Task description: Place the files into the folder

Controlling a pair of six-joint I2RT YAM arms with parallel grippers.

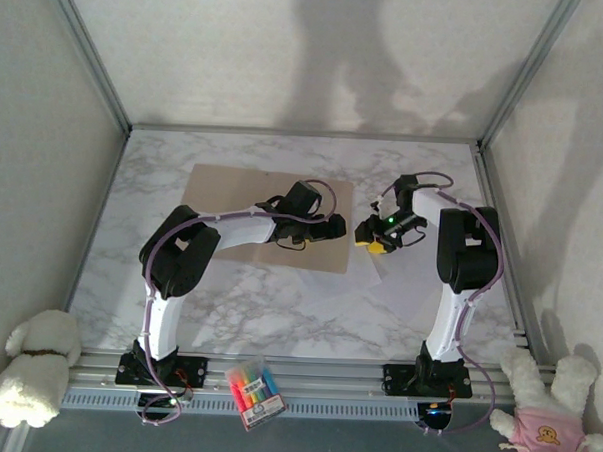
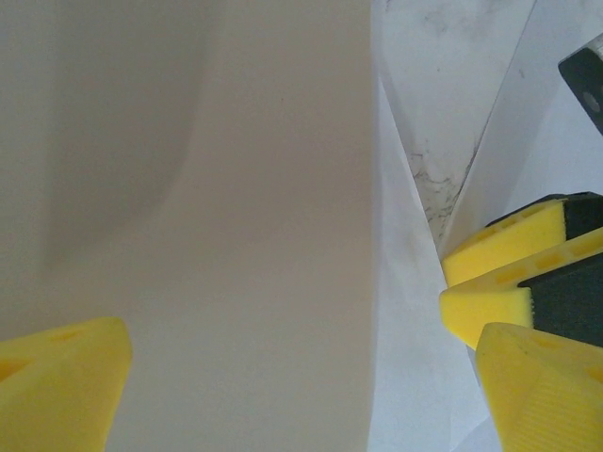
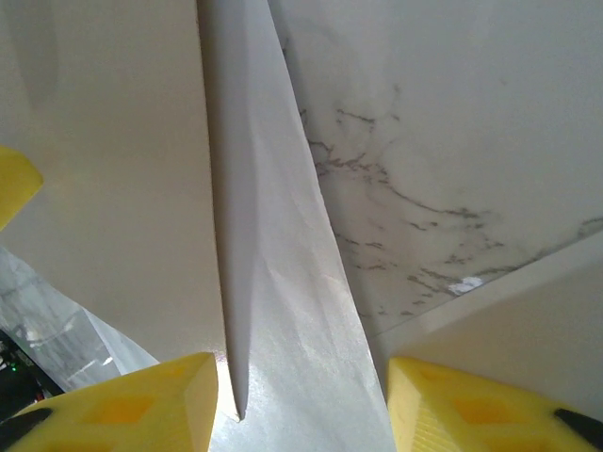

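- Tabletop (image 1: 278,305) sets your stage: white-grey marble, both arms reaching in from the near edge toward the middle.
- Folder (image 1: 223,188) next, tan and flat, left of centre under the left arm. Its right edge faces the paper, so that looks like the side the sheets must go in by. You can't tell from here whether a leaf is lifted.
- Files (image 3: 283,311) lie just right of that edge, white on pale marble and hard to pick out from above. In the right wrist view, one sheet lies flat beside the folder.
- Left gripper (image 1: 333,227) hangs over the folder's right edge, its fingers (image 2: 57,386) spread wide with nothing between them. It's probably placed there to steady or lift the cover.
- Right gripper (image 1: 373,236) sits just beside it, nose to nose. Its fingers (image 3: 132,405) are partly apart, over the flat sheet, so there's no pinch yet.
- Watch this one: thin, floppy paper may buckle rather than slide in.
- Marker pack (image 1: 252,389) sits by the arm bases, well clear of everything.
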